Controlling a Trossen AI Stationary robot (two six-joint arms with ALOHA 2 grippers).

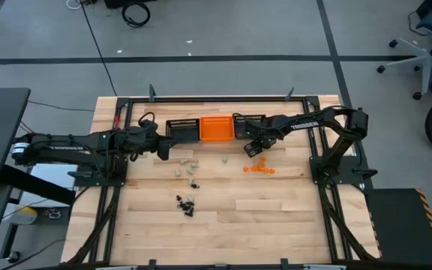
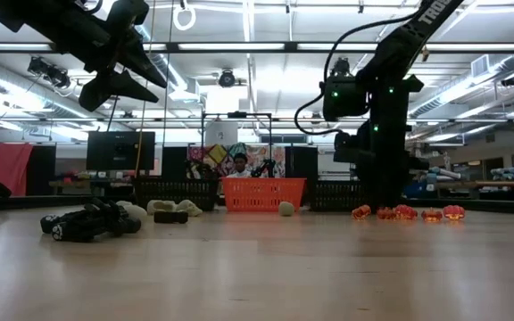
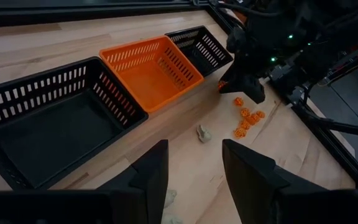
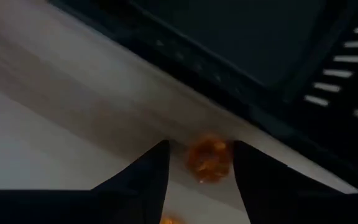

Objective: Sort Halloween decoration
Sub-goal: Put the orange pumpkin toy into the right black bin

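The right gripper (image 4: 196, 163), fingers spread around an orange trinket (image 4: 209, 159) on the table beside the black basket (image 4: 272, 43), seems about to pinch it for the orange basket (image 1: 217, 128).

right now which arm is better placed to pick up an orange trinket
Right. The right gripper has its open fingers straddling an orange trinket beside the black basket. The left gripper is off by the pale trinkets.

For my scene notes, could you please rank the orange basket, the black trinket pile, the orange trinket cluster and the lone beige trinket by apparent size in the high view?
1. Orange basket.
2. Orange trinket cluster and black trinket pile: look alike, not ranked.
3. Lone beige trinket.
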